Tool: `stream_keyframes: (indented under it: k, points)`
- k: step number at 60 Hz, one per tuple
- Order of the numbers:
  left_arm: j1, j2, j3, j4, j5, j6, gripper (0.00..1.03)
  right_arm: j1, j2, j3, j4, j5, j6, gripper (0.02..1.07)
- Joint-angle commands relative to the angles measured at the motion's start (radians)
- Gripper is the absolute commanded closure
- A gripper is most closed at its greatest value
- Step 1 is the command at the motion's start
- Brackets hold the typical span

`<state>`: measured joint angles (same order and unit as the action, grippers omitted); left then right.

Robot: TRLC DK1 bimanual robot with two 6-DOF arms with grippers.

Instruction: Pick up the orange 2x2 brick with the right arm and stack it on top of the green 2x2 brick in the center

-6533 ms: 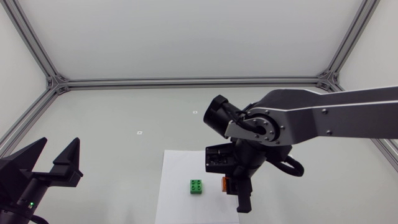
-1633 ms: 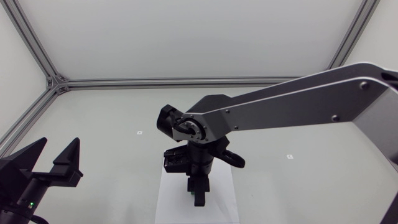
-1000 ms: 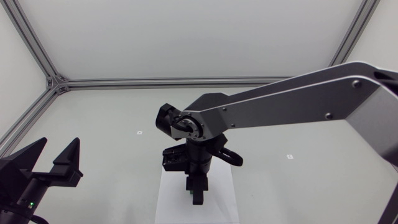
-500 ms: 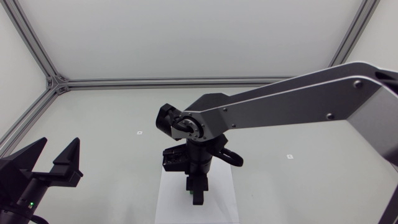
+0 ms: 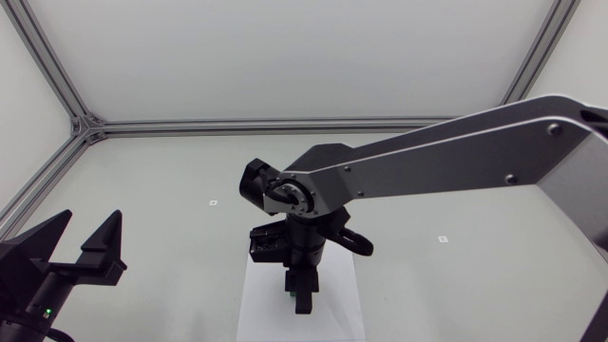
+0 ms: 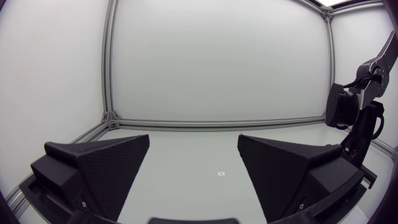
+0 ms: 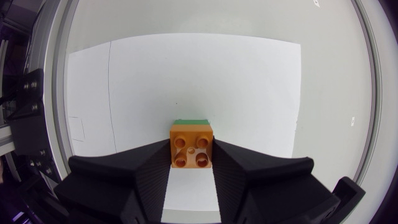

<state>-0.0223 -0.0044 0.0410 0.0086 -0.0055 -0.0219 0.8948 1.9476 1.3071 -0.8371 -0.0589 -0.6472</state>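
Clamping orange brick (image 7: 191,144) directly over green brick (image 7: 191,121), right gripper (image 7: 191,154)

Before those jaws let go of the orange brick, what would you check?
1. Grip: the orange brick is clamped from both sides by the right jaws. Ok.
2. Target: the green brick sits under it, its edge peeking out beyond, centred sideways. Ok.
3. Studs pressed fully together: cannot tell; in the head view the arm hides the joint.
4. Other arm: the left arm is parked far off, its jaws open. Ok.
5. Base: the white sheet lies flat. Ok.
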Motion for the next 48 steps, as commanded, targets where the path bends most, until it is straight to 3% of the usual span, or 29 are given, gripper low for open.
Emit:
stream_keyframes:
  k: [1, 7, 28, 46, 48]
  points:
    - [0.002, -0.008, -0.041, -0.013, 0.004, 0.013, 0.04, 0.001, 0.034, -0.055, -0.007, -0.001, 0.006, 0.71]
    - [0.002, -0.008, -0.041, -0.013, 0.004, 0.013, 0.04, 0.004, 0.03, -0.058, -0.007, 0.001, 0.006, 0.64]
    - [0.002, -0.008, -0.041, -0.015, 0.004, 0.013, 0.04, 0.007, 0.017, -0.066, 0.0, 0.001, 0.0, 0.56]
    - [0.002, -0.008, -0.041, -0.015, 0.004, 0.013, 0.04, 0.01, 0.011, -0.068, 0.02, 0.001, 0.0, 0.57]
    - [0.002, -0.008, -0.041, -0.015, 0.004, 0.013, 0.04, 0.01, 0.013, -0.068, 0.024, 0.001, 0.0, 0.62]
